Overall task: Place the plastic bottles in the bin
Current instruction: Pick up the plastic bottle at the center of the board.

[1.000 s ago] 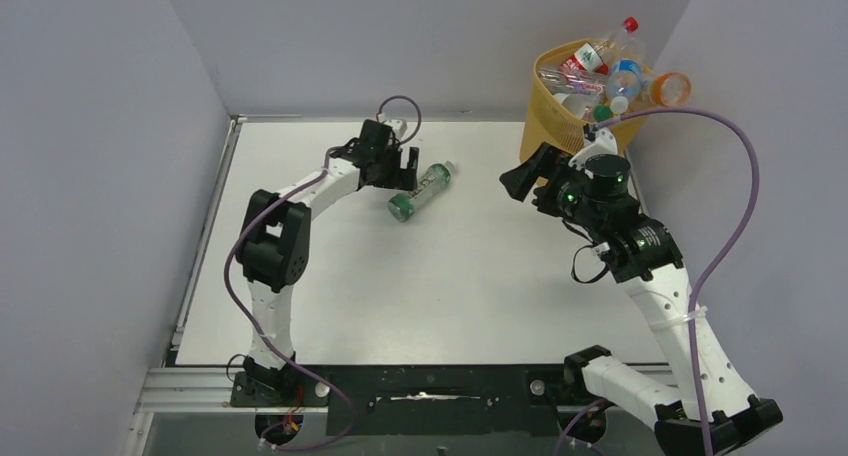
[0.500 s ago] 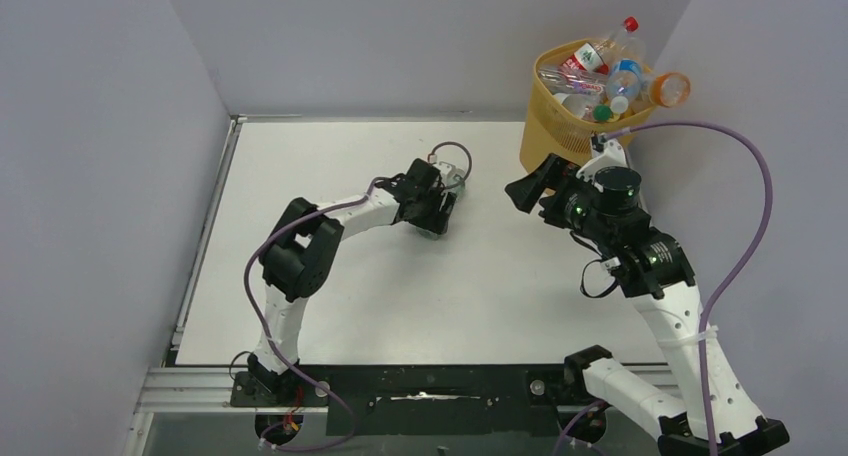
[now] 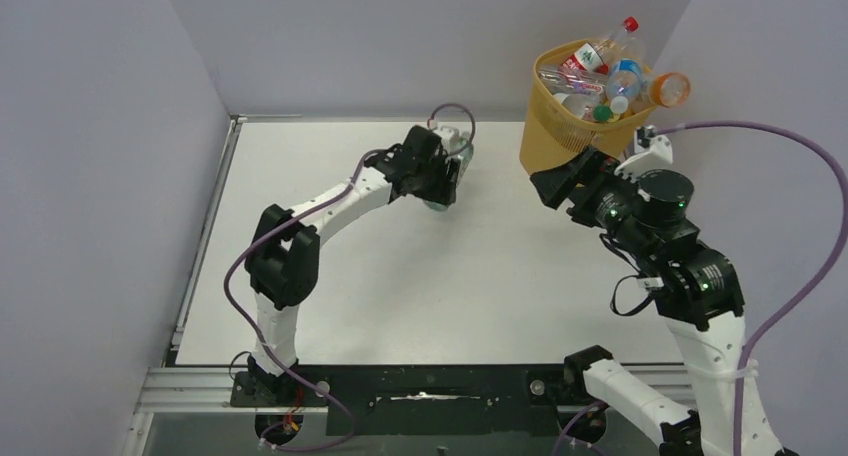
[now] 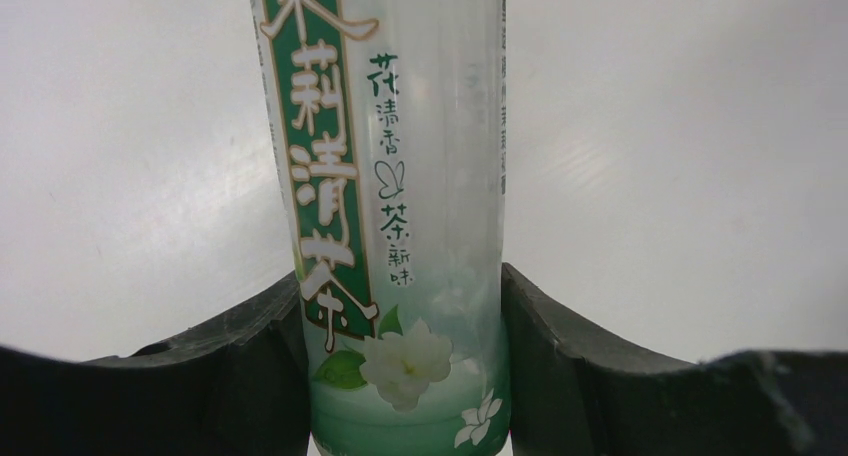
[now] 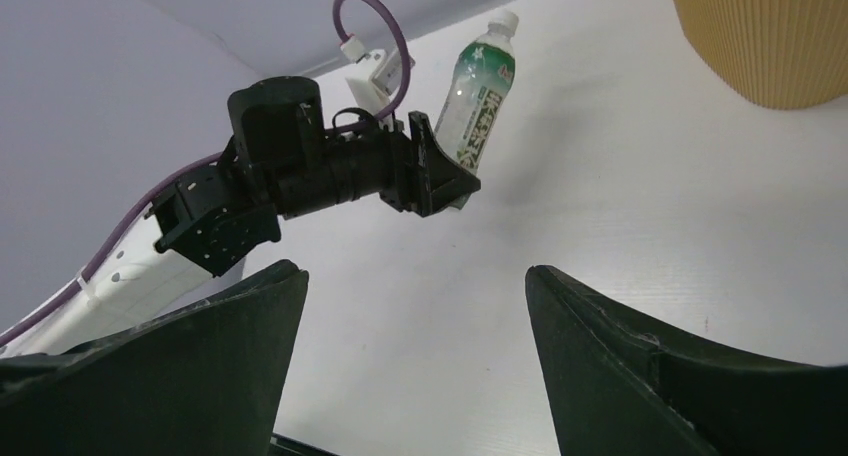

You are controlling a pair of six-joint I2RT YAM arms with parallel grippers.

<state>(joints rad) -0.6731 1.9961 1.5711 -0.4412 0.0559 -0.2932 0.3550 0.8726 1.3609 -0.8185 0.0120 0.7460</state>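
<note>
The left fingers [image 4: 255, 356] are clamped on both sides of a clear green-labelled bottle [image 4: 385, 176]. They grip it low on the body, where a white flower is printed beneath Chinese lettering. From the right wrist camera the bottle is seen tilted, its white cap [image 5: 507, 19] uppermost, above the white surface [image 5: 620, 206] with its shadow falling beside it. It sits near the middle of the far part of the surface, well apart from the bin [image 3: 553, 141].

The right fingers [image 5: 200, 356] stand spread wide with nothing between them. They point across the surface toward the left arm [image 3: 330, 201] and are poised just beside the near wall of the bin.

The translucent yellow-orange bin stands at the far right corner, heaped above its rim with plastic bottles [image 3: 598, 76]. A red-capped bottle [image 3: 622, 34] juts from the top and an orange one [image 3: 672, 88] lies over the right edge. Purple cables [image 3: 790, 146] loop from both wrists.
</note>
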